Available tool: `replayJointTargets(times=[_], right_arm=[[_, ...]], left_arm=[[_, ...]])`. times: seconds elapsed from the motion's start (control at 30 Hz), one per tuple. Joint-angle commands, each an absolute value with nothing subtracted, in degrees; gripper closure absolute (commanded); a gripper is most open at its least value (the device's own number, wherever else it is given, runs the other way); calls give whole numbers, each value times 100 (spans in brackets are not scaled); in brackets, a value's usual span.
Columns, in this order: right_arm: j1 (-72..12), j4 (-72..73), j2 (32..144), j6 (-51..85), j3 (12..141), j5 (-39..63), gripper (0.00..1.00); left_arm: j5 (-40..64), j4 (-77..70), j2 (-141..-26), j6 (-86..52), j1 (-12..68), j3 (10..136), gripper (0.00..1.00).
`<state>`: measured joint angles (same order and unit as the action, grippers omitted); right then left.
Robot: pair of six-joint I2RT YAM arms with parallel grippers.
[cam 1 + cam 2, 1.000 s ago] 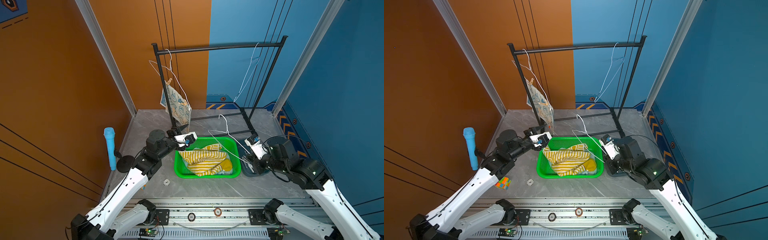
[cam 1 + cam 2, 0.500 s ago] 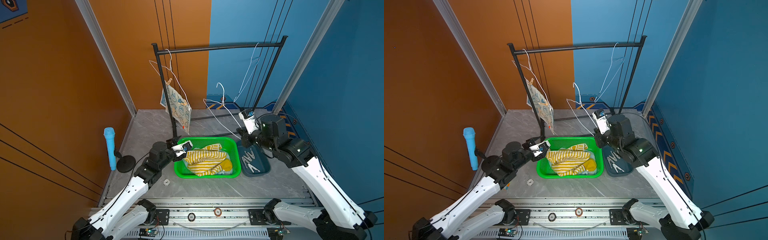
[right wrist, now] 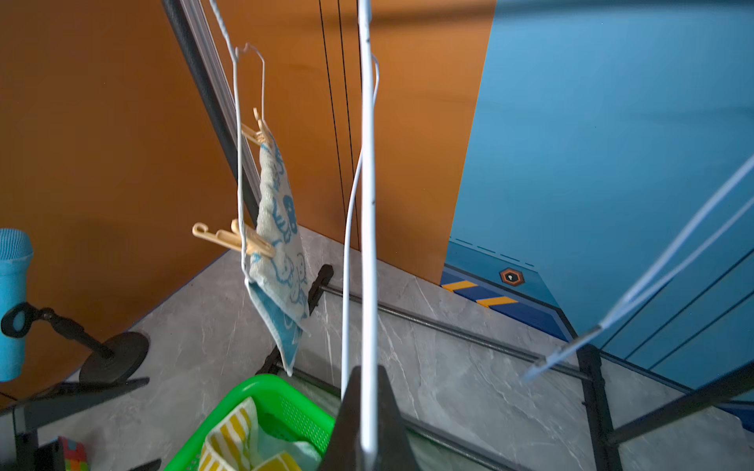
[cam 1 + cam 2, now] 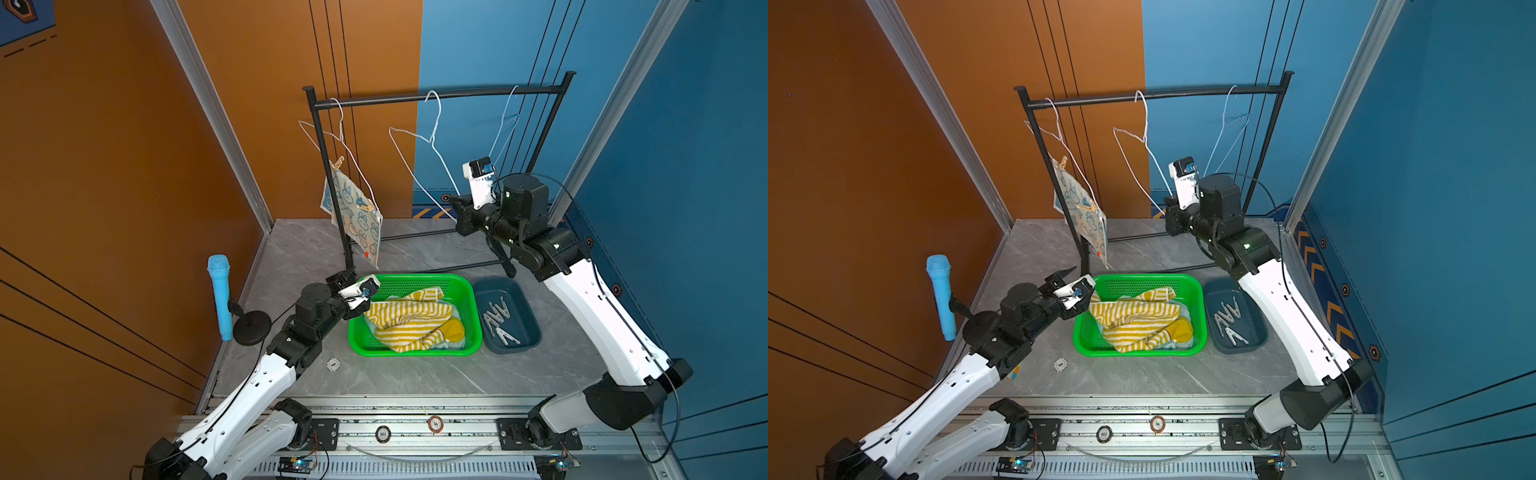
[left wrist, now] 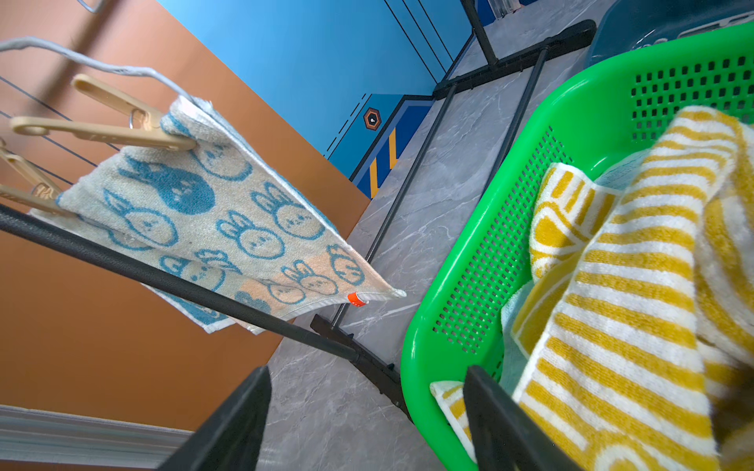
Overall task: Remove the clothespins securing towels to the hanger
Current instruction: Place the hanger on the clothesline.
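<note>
White wire of the middle hanger [image 3: 368, 204] is clamped between the closed fingers of the right hand [image 3: 367, 383]. In the right wrist view the wire is seen running straight up out of the jaws. The hanger is held up to, but not yet hooked on, the rail of the black rack [image 4: 469, 94], above the right hand, and no cloth is seen on it.

The left hand [image 5: 367, 416] is held low over the desk [image 4: 415, 374] with its fingers apart and nothing between them. The rim of the green basket [image 4: 415, 278] is seen right at one fingertip; whether they touch cannot be told.

The bunny towel [image 5: 228, 212] is hung up ahead of the left hand, past the rack's slanted post, and well off to the side of the right hand. It is pinned to the left hanger [image 5: 118, 70] by two clothespins [image 5: 114, 130], one at the top corner and one lower along the sloping wire. Both are closed on cloth and wire, and neither hand is touching them.

The striped towel [image 4: 411, 320] is piled in the basket just beside the left hand. An edge of the pale blue-green towel [image 5: 515, 326] is seen under it.

A few loose pins [image 4: 500, 320] are lying in the dark blue tray [image 4: 528, 299], which is set against the basket on the side away from the left hand and lies below the right arm.

A blue microphone [image 4: 220, 291] on a stand is placed behind and outboard of the left hand.
</note>
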<state>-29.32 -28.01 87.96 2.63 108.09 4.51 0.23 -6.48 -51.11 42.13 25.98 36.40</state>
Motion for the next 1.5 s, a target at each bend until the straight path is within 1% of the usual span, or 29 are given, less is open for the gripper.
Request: replayJointTargets(times=[0.0, 0.4, 0.73, 0.77, 0.9, 1.07, 1.13, 1.17, 1.27, 1.47], right_arm=[[-2858, -2660, 9205, 428, 11500, 600, 100], [-2637, -2861, 10549, 799, 12748, 782, 100], [-2549, -3088, 10930, 858, 12802, 797, 100], [-2545, -3119, 10944, 860, 12797, 807, 96], [-2524, -3164, 10909, 840, 12729, 861, 70], [-2506, -3169, 10728, 767, 12665, 845, 49], [-2507, -3190, 10631, 702, 12665, 801, 41], [-2505, -3212, 10563, 651, 12665, 766, 38], [-2514, -3285, 10345, 509, 12657, 576, 29], [-2645, -3305, 9804, 227, 12472, 125, 13]], left_arm=[[113, -703, -5002, 4030, 2531, 3683, 23], [153, -700, -4895, 3990, 2503, 3689, 21], [229, -693, -4955, 3970, 2502, 3684, 19], [242, -688, -4965, 3973, 2497, 3683, 19], [249, -681, -5010, 3973, 2503, 3679, 18], [260, -668, -5046, 3980, 2504, 3683, 15], [248, -665, -5045, 3981, 2504, 3674, 15], [254, -668, -5058, 3976, 2501, 3674, 10], [255, -667, -5069, 3968, 2509, 3679, 8], [249, -657, -5109, 3963, 2509, 3674, 3]])
